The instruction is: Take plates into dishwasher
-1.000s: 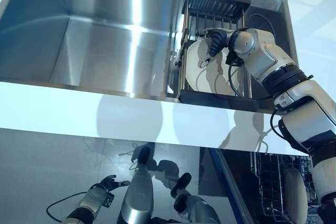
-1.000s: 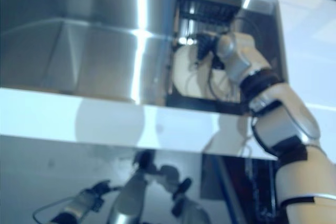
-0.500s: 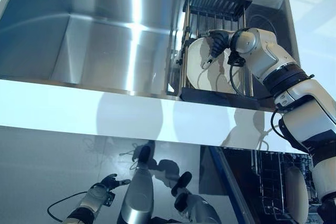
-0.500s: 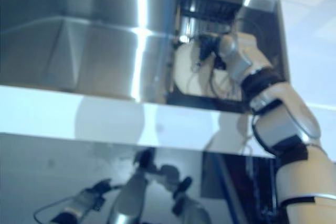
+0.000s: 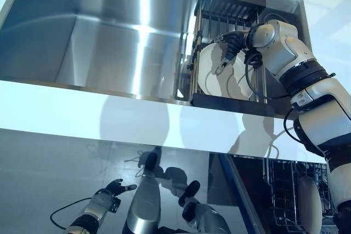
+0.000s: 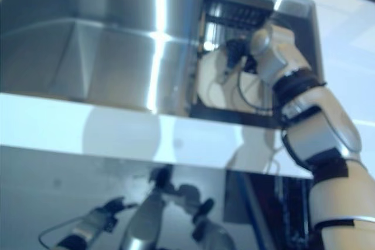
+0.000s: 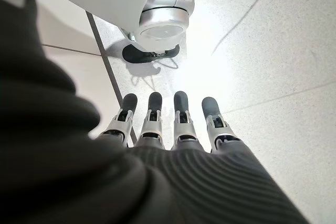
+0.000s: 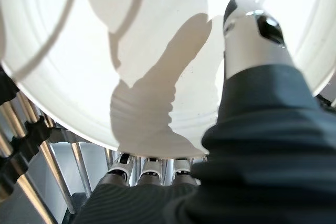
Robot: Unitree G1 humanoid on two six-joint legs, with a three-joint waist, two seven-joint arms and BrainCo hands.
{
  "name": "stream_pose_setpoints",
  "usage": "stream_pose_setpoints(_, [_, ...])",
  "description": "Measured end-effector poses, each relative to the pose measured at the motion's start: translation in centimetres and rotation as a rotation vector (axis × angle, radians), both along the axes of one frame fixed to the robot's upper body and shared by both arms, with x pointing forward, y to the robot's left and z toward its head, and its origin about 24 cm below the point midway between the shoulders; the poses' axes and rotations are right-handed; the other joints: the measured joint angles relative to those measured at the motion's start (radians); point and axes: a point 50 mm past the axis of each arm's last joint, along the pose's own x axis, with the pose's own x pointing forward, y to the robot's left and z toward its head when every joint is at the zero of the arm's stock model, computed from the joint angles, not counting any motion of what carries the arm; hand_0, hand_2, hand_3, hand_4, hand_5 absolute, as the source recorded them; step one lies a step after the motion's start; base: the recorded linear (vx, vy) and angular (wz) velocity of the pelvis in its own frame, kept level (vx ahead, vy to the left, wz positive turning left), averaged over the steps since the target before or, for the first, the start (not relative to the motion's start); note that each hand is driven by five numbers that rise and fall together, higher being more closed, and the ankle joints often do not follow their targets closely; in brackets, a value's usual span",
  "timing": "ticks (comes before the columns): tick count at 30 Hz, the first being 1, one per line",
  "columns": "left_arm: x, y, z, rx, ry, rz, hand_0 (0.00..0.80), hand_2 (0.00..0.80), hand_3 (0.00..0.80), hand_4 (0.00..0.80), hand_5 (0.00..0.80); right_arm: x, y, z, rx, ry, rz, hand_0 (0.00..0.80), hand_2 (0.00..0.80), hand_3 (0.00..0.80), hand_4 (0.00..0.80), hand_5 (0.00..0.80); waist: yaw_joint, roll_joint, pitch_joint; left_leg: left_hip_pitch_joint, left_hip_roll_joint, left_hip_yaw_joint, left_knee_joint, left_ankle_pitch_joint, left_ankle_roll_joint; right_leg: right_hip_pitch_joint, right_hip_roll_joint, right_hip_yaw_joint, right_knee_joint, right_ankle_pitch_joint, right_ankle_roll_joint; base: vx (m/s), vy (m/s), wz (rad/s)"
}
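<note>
A white plate [image 5: 218, 80] stands on edge in the black dish rack [image 5: 230, 104] at the right end of the steel sink [image 5: 104, 42]. My right hand [image 5: 231, 44] reaches into the rack and is closing on this plate. In the right wrist view its thumb [image 8: 247, 30] hovers over the plate's face [image 8: 105, 35], and its fingers [image 8: 149, 166] pass behind the lower rim. My left hand [image 5: 107, 197] hangs low beside the cabinet front, open, with straight fingers [image 7: 176, 119] over the floor and nothing in it.
The white counter edge [image 5: 137, 119] runs across in front of the sink. At the lower right, the open dishwasher's wire rack [image 5: 282, 190] holds a standing plate [image 5: 309, 204]. Upright rack bars [image 8: 26, 129] flank the plate in the sink.
The whole picture has shifted slightly, so the camera moved. My right hand is still open at the plate in the rack. The left hand hangs about where it was.
</note>
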Motion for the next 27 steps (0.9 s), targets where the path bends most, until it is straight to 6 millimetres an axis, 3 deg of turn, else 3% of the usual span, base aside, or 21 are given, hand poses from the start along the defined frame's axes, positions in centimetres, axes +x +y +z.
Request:
stream_pose_setpoints(1, [0.0,0.0,0.0,0.000,0.000,0.000,0.000,0.000,0.000,0.000,0.000,0.0,0.0,0.1,-0.004,-0.004,-0.002,0.455,0.455,0.455,0.455,0.455,0.000,-0.001,0.000,0.002,0.000,0.000,-0.001,0.000,0.001,0.000,-0.001,0.001,0.005,0.000,0.000,0.000,0.000,0.00])
stream_pose_setpoints(3, [0.0,0.0,0.0,0.000,0.000,0.000,0.000,0.000,0.000,0.000,0.000,0.0,0.0,0.2,-0.008,-0.010,-0.005,0.593,0.593,0.593,0.593,0.593,0.000,-0.002,0.000,0.010,0.000,0.000,-0.004,-0.001,0.002,0.002,-0.002,0.002,0.012,0.001,0.001,0.000,0.000,0.00])
stream_pose_setpoints(4, [0.0,0.0,0.0,0.000,-0.001,0.000,0.000,0.000,0.000,0.000,0.000,0.0,-0.1,0.3,-0.006,-0.013,-0.006,0.800,0.800,0.800,0.800,0.800,0.000,-0.006,-0.003,0.012,0.000,0.001,-0.005,-0.002,0.004,0.002,-0.002,0.004,0.013,0.003,0.005,0.000,0.000,0.00])
stream_pose_setpoints(27, [0.5,0.0,0.3,0.008,-0.015,0.001,0.000,0.000,0.000,0.000,0.000,0.0,-0.2,-1.5,-0.023,0.041,0.002,0.800,0.800,0.800,0.800,0.800,0.012,-0.027,-0.012,0.049,-0.006,0.005,-0.026,-0.004,0.020,0.026,-0.008,0.009,0.012,0.035,0.022,0.000,0.000,0.00])
